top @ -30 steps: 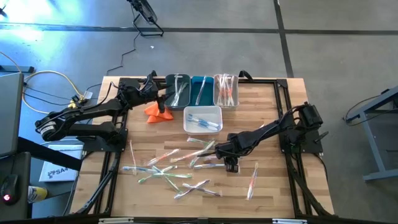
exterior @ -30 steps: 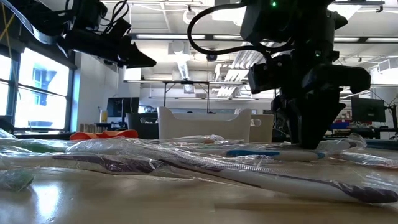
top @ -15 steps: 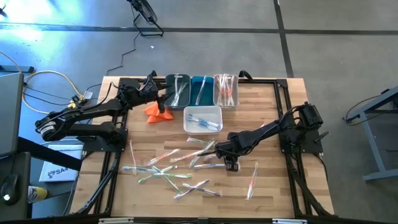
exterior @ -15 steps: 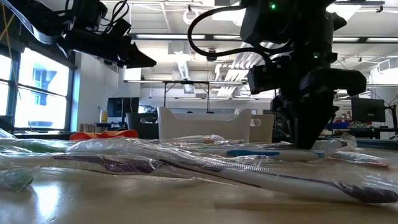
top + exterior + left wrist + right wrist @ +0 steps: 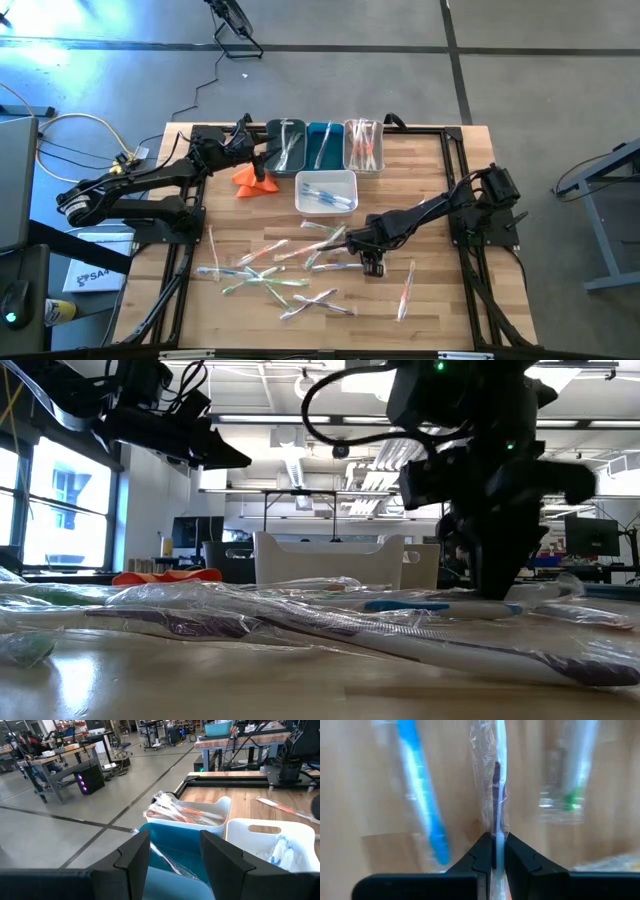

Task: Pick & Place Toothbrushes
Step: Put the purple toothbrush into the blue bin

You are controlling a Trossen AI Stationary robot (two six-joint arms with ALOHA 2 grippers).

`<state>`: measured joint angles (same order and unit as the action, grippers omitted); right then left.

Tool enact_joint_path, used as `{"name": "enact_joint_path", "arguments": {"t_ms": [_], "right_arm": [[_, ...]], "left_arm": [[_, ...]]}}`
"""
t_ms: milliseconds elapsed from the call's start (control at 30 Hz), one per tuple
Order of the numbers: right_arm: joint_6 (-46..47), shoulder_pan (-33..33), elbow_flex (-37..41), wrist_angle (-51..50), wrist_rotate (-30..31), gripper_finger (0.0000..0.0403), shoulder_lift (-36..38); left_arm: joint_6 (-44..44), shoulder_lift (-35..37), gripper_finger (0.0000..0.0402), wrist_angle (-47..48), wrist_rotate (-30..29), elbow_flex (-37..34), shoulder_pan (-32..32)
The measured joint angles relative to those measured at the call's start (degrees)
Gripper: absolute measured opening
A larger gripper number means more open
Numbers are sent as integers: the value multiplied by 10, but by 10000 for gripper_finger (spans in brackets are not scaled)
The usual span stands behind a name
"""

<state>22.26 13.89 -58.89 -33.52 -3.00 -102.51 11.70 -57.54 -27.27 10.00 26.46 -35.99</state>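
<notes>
Several wrapped toothbrushes [image 5: 270,272] lie scattered on the wooden table's near half, and an orange one [image 5: 406,289] lies apart at the right. My right gripper [image 5: 371,264] points down into the scatter's right end, shut on a whitish toothbrush [image 5: 496,780] in a clear wrapper. A blue toothbrush [image 5: 422,805] and a green-tipped one [image 5: 570,795] lie on either side of it. My left gripper [image 5: 175,862] hovers open and level over the bins at the far left, touching nothing. My right gripper pinches the whitish toothbrush's handle [image 5: 496,840] through its wrapper between the two fingers [image 5: 482,851], one on each long side. The fingers come from above, pointing steeply down. The toothbrush lies flat on the table and runs on past the fingertips.
Along the far edge stand a dark teal bin [image 5: 287,146], a blue bin [image 5: 323,145] and a clear bin [image 5: 363,146], each holding toothbrushes. A white bin [image 5: 326,191] stands nearer. An orange folded cloth [image 5: 254,178] lies left of the white bin.
My right gripper has shut its fingers on the whitish toothbrush, staying in place over it. The toothbrush has stayed on the table.
</notes>
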Motion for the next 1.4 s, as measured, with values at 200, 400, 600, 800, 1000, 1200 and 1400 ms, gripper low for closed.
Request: {"name": "enact_joint_path", "arguments": {"t_ms": [200, 400, 600, 800, 1000, 1200, 1400], "right_arm": [[2, 0, 0, 1, 1, 25, 44], [23, -4, 0, 10, 21, 25, 108], [34, -7, -1, 37, 91, 25, 176], [31, -7, -1, 58, 170, 25, 233], [30, -8, 0, 66, 203, 25, 260], [-8, -26, -1, 80, 226, 25, 261], [-51, -84, -1, 141, 221, 25, 261]], "left_arm": [[0, 0, 167, 0, 0, 0, 0], [0, 0, 167, 0, 0, 0, 0], [0, 0, 167, 0, 0, 0, 0], [0, 0, 167, 5, 0, 0, 0], [0, 0, 167, 5, 0, 0, 0], [0, 0, 167, 5, 0, 0, 0], [0, 0, 167, 4, 0, 0, 0]]}}
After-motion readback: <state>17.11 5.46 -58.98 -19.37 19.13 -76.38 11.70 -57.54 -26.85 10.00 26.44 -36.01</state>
